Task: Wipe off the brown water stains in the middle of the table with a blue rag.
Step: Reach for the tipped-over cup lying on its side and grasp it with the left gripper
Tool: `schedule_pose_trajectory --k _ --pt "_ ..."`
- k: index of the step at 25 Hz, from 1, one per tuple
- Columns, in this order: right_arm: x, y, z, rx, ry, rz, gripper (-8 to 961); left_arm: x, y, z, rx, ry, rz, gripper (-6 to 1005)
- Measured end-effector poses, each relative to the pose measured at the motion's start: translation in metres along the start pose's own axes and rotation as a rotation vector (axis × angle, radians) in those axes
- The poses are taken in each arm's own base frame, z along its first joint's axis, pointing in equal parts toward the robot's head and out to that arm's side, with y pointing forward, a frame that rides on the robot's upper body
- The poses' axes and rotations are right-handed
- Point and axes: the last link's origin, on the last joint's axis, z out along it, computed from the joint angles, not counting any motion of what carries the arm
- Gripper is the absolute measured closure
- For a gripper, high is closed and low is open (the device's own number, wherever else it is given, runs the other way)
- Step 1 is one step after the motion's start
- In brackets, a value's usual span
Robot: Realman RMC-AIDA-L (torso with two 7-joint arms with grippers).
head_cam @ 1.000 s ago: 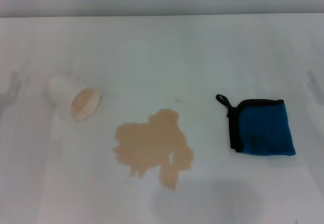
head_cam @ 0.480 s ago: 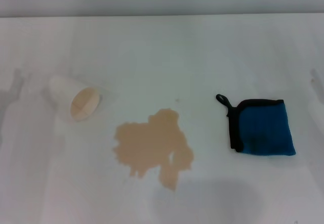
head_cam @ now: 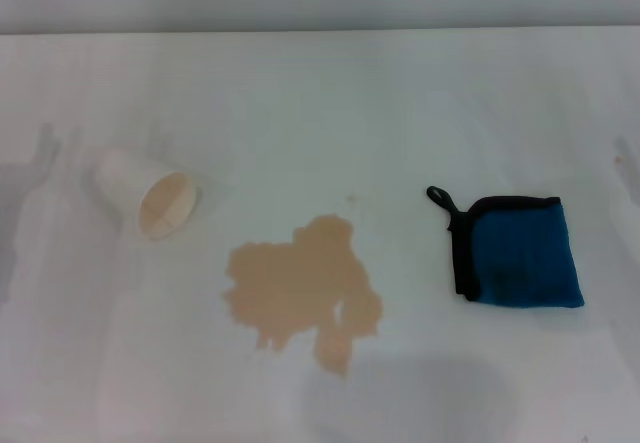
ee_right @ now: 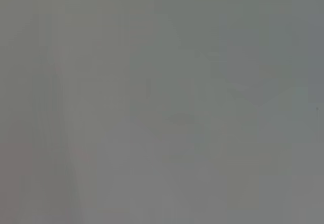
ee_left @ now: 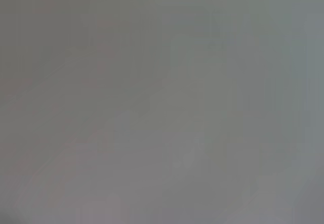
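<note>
Placement of the small square bright-blue cloth rag with black edging (head_cam: pixel 520 252) was recorded on the robot's right side of the large smooth white tabletop (head_cam: pixel 330 103), lying flat, with its black loop at the far corner on the side facing the stain. The flat tan-brown liquid blotch with lobed edges (head_cam: pixel 302 290) was recorded near the middle of the table, to the left of the blue rag and apart from it, bare white surface lying between the two. A white paper cup (head_cam: pixel 148 194) was recorded on its side farther to the left, its open mouth turned toward the robot and slightly toward the stain. No arm and no gripper was shown in the head view; the state of the fingers of either gripper could therefore not be told. Since the rag lay on the right, the right arm was judged the nearer for the pick-up, and a leftward sweep from rag to stain was judged to be required afterwards. The whole layout was given by the head view alone; only a featureless grey field was returned by each wrist view, and nothing of the table could be identified there.
</note>
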Motion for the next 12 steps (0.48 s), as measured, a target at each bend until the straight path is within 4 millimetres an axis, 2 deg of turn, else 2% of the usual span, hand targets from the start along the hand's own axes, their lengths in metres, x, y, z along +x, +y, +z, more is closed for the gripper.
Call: schedule_pose_trajectory --k 12 --pt "0.001 -0.0014 -0.0017 0.008 0.006 0.014 226 0.0009 0.0019 0.0011 -0.018 -0.002 0.01 137"
